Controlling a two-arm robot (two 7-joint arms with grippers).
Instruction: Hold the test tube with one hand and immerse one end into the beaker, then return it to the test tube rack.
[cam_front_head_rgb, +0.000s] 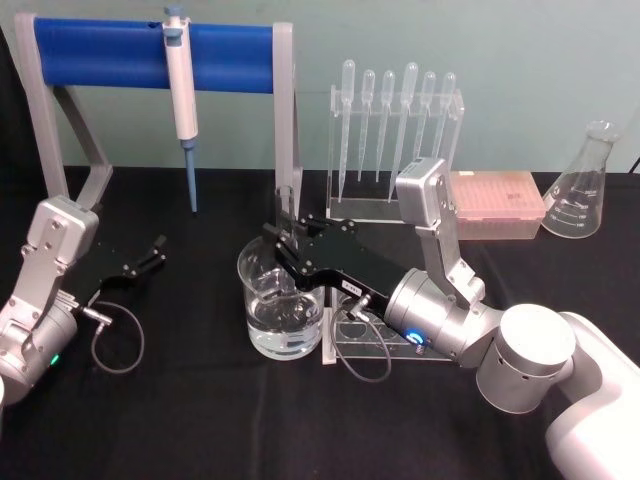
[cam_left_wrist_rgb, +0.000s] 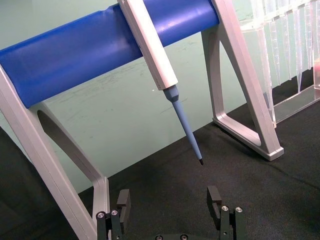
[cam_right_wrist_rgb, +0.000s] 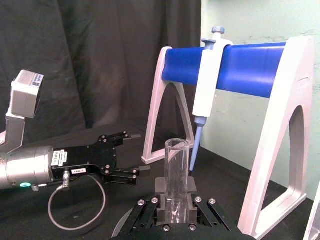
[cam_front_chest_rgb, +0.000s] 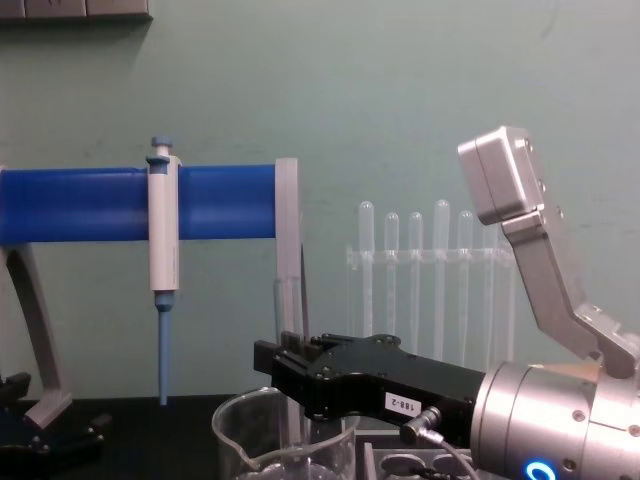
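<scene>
The beaker (cam_front_head_rgb: 283, 318) stands at the table's middle with clear water in its bottom; in the chest view the beaker (cam_front_chest_rgb: 240, 440) shows at the lower edge. My right gripper (cam_front_head_rgb: 288, 238) is shut on the test tube (cam_front_head_rgb: 286, 210), holding it upright over the beaker's far rim. The tube's lower end reaches down inside the beaker; I cannot tell whether it touches the water. In the right wrist view the test tube (cam_right_wrist_rgb: 176, 165) rises from between the shut fingers (cam_right_wrist_rgb: 161, 192). My left gripper (cam_front_head_rgb: 156, 252) rests open on the table at the left, empty, its fingers (cam_left_wrist_rgb: 123, 202) apart.
A stand with a blue bar (cam_front_head_rgb: 100, 52) carries a white-and-blue pipettor (cam_front_head_rgb: 186, 100) behind the beaker. A rack of plastic pipettes (cam_front_head_rgb: 395, 130), a pink tip box (cam_front_head_rgb: 495, 203) and a conical flask (cam_front_head_rgb: 580, 190) line the back right. A clear rack (cam_front_head_rgb: 365, 348) lies under my right wrist.
</scene>
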